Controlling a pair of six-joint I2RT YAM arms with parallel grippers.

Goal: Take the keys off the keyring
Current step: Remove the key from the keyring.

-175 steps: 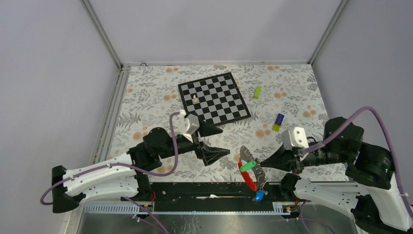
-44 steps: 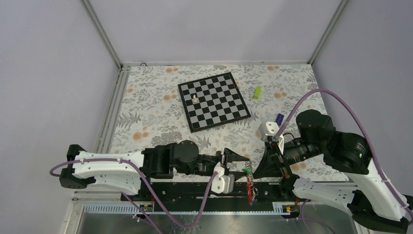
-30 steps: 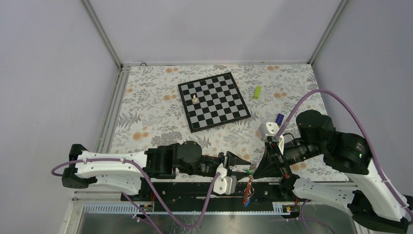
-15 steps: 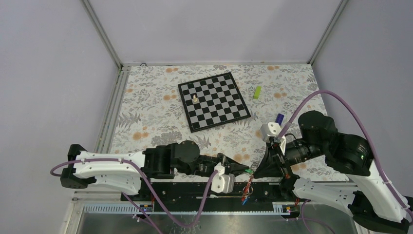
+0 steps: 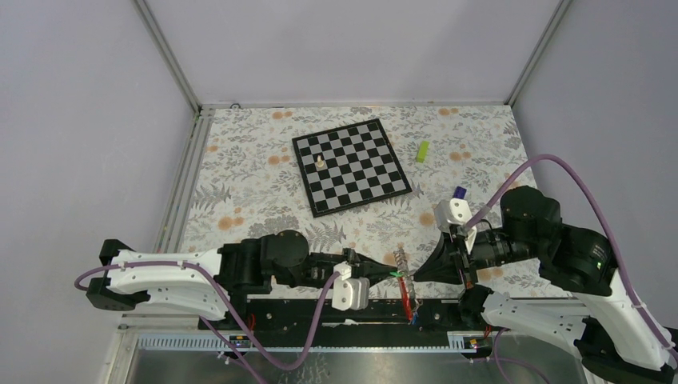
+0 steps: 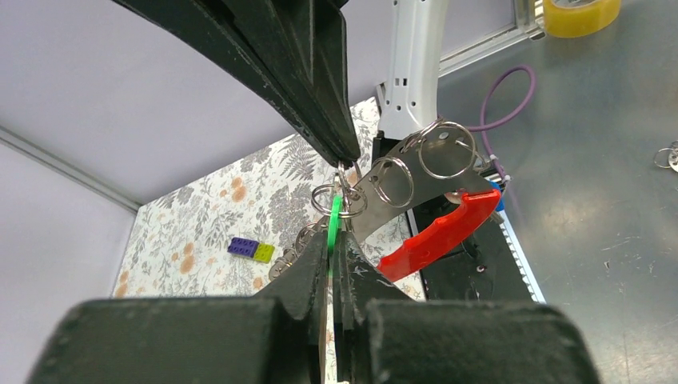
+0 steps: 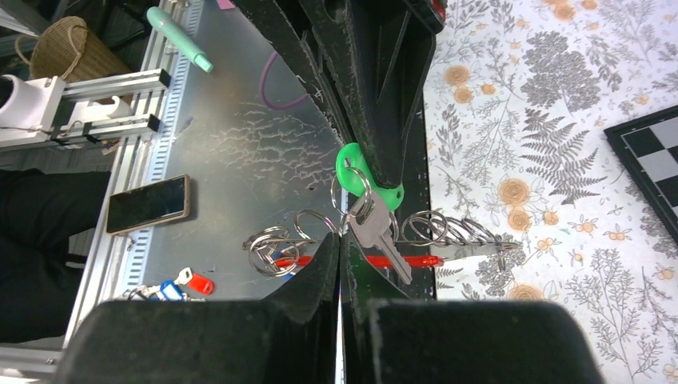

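Observation:
The keyring (image 5: 402, 266) hangs between my two gripper tips above the table's near edge. It is a bunch of silvery rings (image 6: 444, 150) with a red strap (image 6: 439, 236). My left gripper (image 6: 336, 240) is shut on the flat green head of one of the keys (image 6: 336, 218) (image 7: 361, 178). My right gripper (image 7: 340, 240) is shut on a thin ring of the keyring (image 7: 350, 210), right beside that green head. A bare silvery key (image 7: 380, 232) dangles from the same ring. In the top view the left gripper (image 5: 392, 274) and right gripper (image 5: 412, 278) almost touch.
A chessboard (image 5: 352, 166) with a small pawn lies at mid table, and a lime-green block (image 5: 422, 150) to its right. The purple-and-yellow block (image 6: 249, 250) lies near the right arm. The black base rail (image 5: 320, 312) runs below. Loose tagged keys (image 7: 172, 284) and a phone (image 7: 148, 204) lie on the metal floor.
The left gripper's jaws have shut on the green key head. The left arm has drawn back to the left and the right wrist has shifted right; the ring bunch now hangs stretched between the tips.

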